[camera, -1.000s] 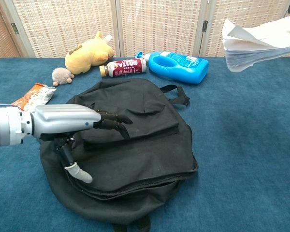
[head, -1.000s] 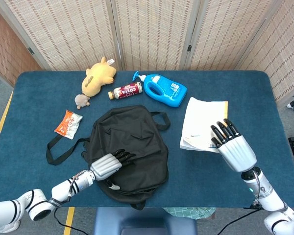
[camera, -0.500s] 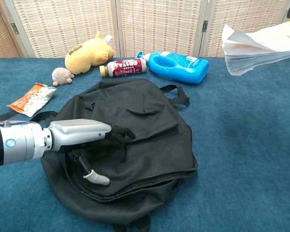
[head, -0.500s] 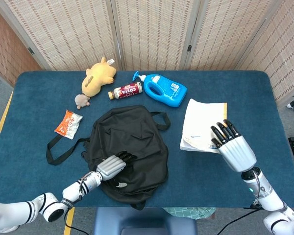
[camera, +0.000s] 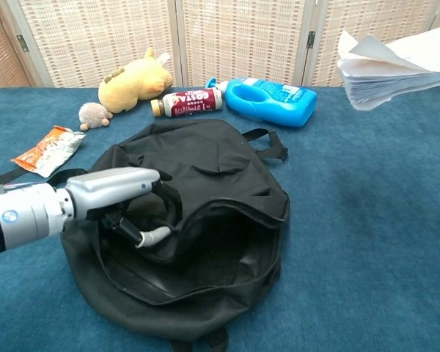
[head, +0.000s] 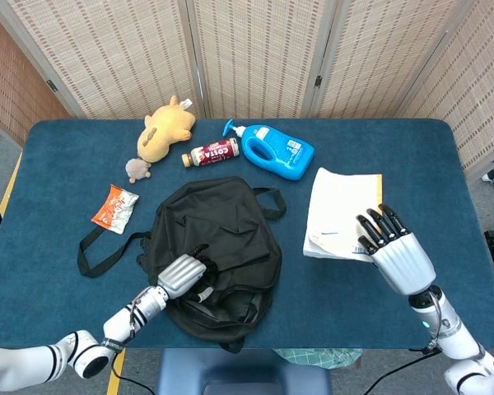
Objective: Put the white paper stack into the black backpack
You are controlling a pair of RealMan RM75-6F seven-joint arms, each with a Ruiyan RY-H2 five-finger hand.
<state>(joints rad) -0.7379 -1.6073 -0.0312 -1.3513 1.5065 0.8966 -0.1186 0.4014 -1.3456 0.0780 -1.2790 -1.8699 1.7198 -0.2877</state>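
Observation:
The black backpack [head: 218,247] lies mid-table, its mouth [camera: 213,249] gaping toward the front edge. My left hand [head: 183,276] grips the edge of the top flap, and in the chest view the left hand [camera: 117,192] has its fingers curled around that edge, holding it up off the bag. The white paper stack [head: 342,210] is to the right of the bag, held by my right hand [head: 395,255] at its near edge. In the chest view the paper stack [camera: 396,70] hangs in the air at the upper right, its top sheets fanned; the right hand is out of that frame.
Along the back are a yellow plush [head: 166,130], a small grey plush [head: 137,169], a drink bottle [head: 214,153] and a blue detergent bottle [head: 278,151]. An orange snack packet [head: 115,206] lies left of the bag, beside its loose strap [head: 99,247].
My left hand went from resting on the backpack to gripping its flap and has pulled it up, so the mouth now gapes. The right hand and paper stack have barely moved.

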